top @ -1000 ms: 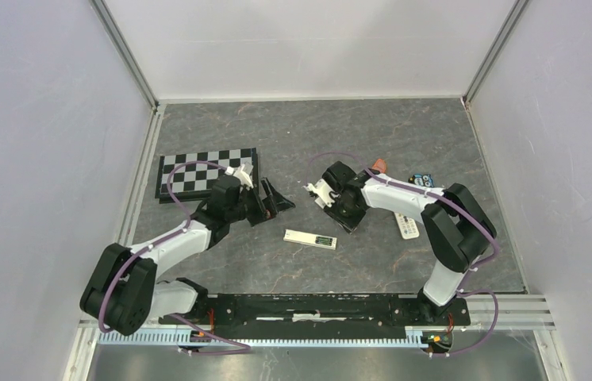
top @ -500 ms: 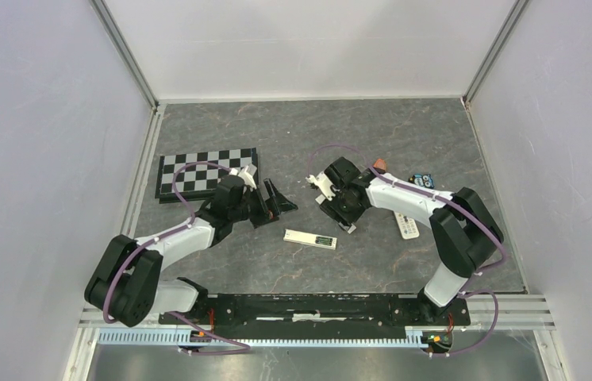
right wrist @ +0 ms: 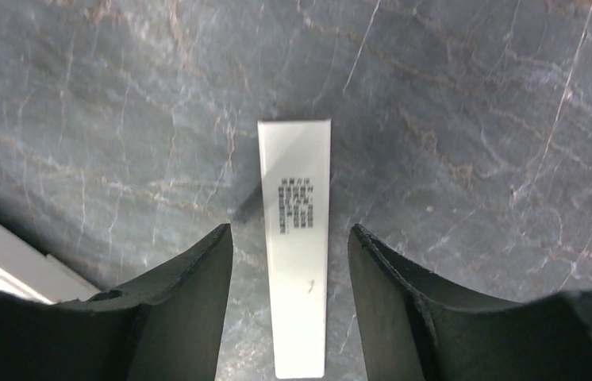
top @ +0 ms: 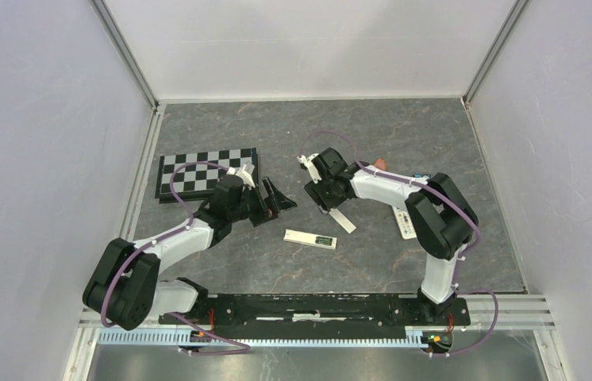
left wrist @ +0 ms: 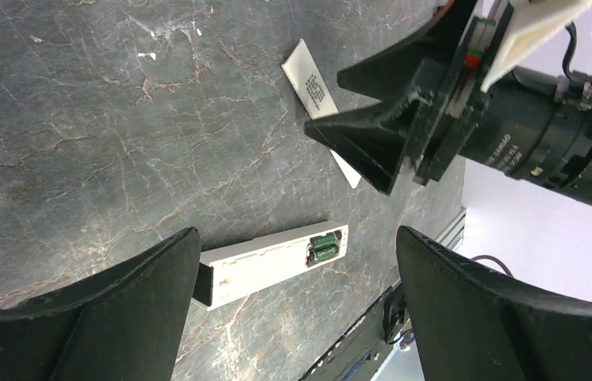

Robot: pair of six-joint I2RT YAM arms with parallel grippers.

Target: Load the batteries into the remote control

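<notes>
Right end effector (right wrist: 290, 228) is hanging low over the worktop (top: 277, 135) with its fingers parted to a middling width. They are straddling a white battery cover (right wrist: 294, 198) that looks to be lying flat. Neither finger is touching it, and the cover's long axis is running straight out along the fingers. The remote control (top: 309, 238) is lying back-up just toward the near edge from that cover, its length roughly parallel to that edge. The batteries (left wrist: 324, 246) are sitting in the recess at its right end. That end is facing the right arm, which looks the nearer. Left end effector (left wrist: 297, 235) is hovering wide open and empty, with the remote showing beyond its fingertips.
</notes>
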